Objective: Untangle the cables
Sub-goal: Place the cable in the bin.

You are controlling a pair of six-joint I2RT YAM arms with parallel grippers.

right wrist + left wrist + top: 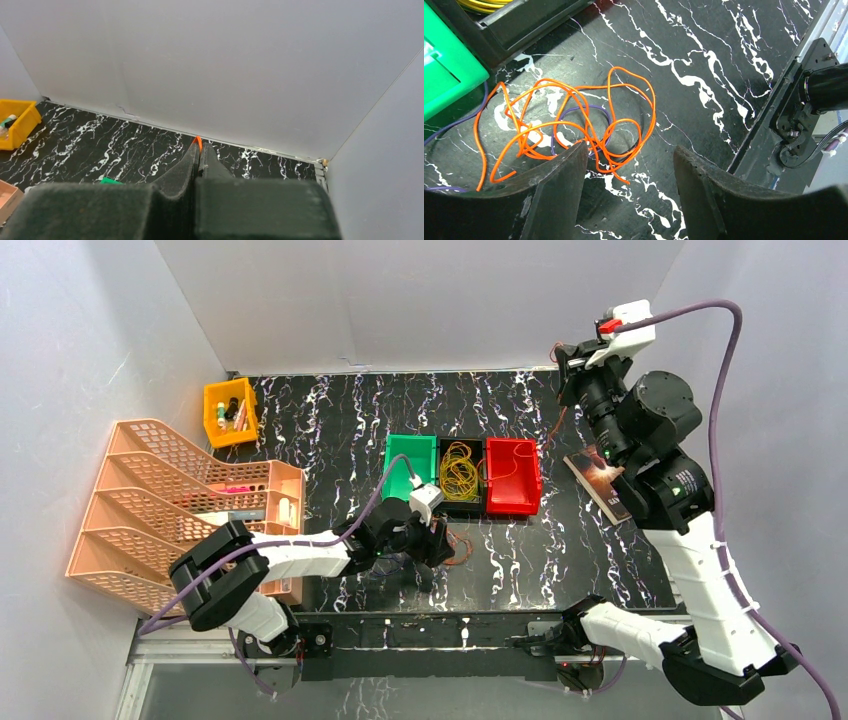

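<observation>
The cables [566, 125] lie just ahead-left of the spread left end effector [630, 148]. The right end effector [198, 146], far off, pinches an orange strand [197, 141].

A tangle of thin orange wire loops [569, 122], with one purple wire loop [585, 106] through it, lies flat just ahead of the left pincer [630, 149]. A yellow wire coil [460, 472] sits farther beyond. An orange wire tip [198, 141] is pinched in the right pincer [199, 150].

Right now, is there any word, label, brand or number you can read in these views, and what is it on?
No text is legible in any view.
Book cover: print, if any, is too small to read.
Items in the yellow bin: any labels are too blurred to read.
</observation>
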